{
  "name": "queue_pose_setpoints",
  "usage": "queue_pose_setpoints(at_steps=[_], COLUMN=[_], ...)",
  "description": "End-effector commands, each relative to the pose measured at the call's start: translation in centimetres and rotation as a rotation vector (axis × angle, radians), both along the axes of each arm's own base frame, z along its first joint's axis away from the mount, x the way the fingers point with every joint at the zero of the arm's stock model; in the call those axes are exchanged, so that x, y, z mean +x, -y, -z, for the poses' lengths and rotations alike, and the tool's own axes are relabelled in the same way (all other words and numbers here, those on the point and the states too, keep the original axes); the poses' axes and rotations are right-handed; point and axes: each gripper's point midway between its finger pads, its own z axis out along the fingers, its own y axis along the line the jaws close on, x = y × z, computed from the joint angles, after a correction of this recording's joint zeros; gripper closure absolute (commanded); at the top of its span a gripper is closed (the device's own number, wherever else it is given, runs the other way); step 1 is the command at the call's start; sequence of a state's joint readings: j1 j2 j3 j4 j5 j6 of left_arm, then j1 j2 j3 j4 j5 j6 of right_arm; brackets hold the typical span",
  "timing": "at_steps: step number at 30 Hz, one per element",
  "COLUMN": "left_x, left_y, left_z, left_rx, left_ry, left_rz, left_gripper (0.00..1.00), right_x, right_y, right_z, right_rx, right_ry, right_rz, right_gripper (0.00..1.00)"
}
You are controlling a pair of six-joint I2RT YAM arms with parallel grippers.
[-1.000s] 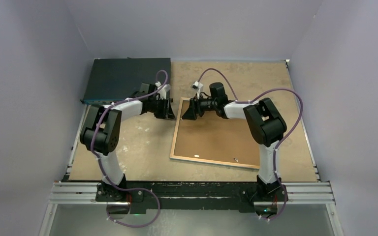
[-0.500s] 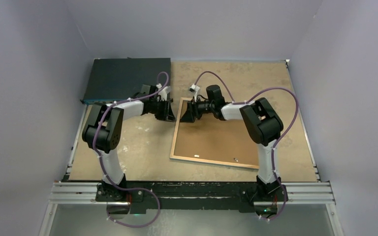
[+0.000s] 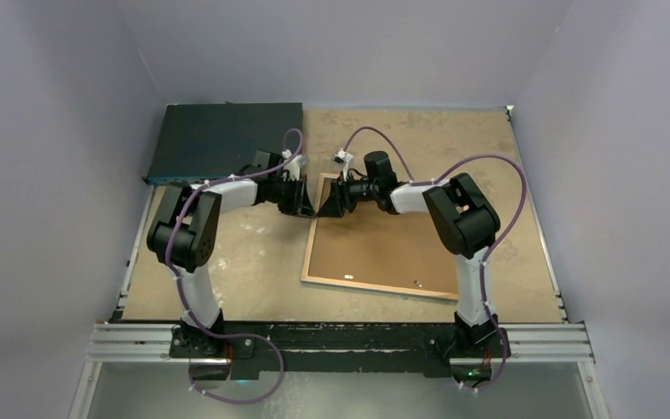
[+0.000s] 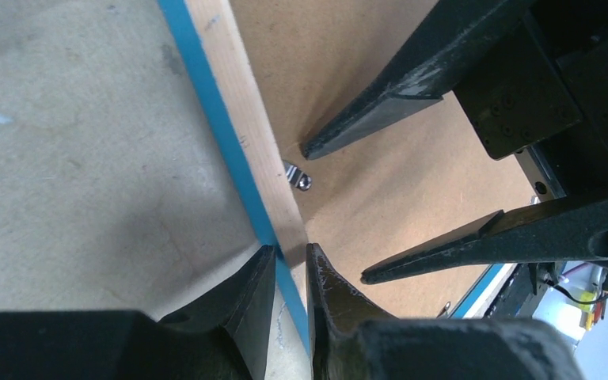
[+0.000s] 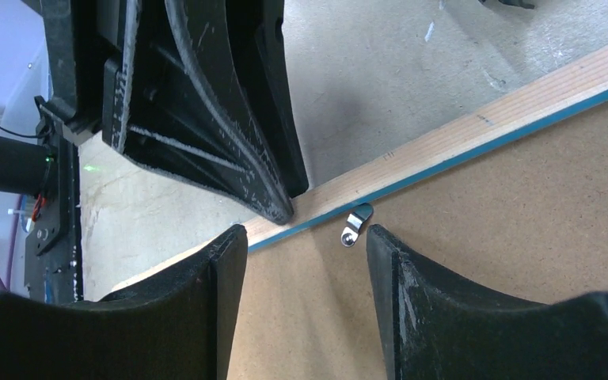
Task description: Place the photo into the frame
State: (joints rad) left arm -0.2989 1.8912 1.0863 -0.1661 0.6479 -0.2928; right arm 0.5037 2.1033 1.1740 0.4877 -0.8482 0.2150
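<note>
No readable txt, labels, brand marks or nos. in any view. Nothing printed shows on the frame (image 4: 241,119) rim or the brown backing board (image 4: 324,47) inside it.

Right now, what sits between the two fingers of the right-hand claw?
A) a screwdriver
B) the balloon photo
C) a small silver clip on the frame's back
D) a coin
C: the right wrist view shows the right gripper open, with a small silver clip between its fingers, at the inner edge of the wood rim on the back of the frame.
</note>
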Motion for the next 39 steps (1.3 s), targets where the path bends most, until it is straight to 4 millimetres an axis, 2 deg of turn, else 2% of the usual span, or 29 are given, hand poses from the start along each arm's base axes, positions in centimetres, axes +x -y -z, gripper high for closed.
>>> queue_pose_setpoints(at_steps=[1,7,15,21,26,39], left_x=[0.0,0.1,-0.1,-0.2,0.0,-0.1], left_y=[1.3,1.1,0.9,0.8,0.8,0.7], left_z=[-0.3,1.0,1.0,1.4,1.4,1.6], left_rx=[-0.023,0.012,0.017,0.022,0.026,0.036], left_ry=[0.028,0.004,0.007,-0.003,0.001,-0.003], left_rz=[0.053,0.046,0.043,0.045,0.045,0.047], left_gripper=[0.81,0.86,0.94,0.96,0.96,0.97], right_x=[-0.3,-0.5,-0.9,-1.5,-1.9,-2.7], right_y=[-0.4,-0.4,-0.4,-0.6,-0.6,-1.6], right_z=[0.5,0.7,1.1,1.0,1.8,1.5], right_rx=[0.008,0.008,0.008,0.019,0.004,0.027], right_ry=[-0.011,-0.021,-0.036,-0.05,-0.071,-0.083], right_rz=[-0.014,-0.025,-0.035,-0.062,-0.076,-0.129], right_gripper=[0.4,0.41,0.42,0.44,0.45,0.47])
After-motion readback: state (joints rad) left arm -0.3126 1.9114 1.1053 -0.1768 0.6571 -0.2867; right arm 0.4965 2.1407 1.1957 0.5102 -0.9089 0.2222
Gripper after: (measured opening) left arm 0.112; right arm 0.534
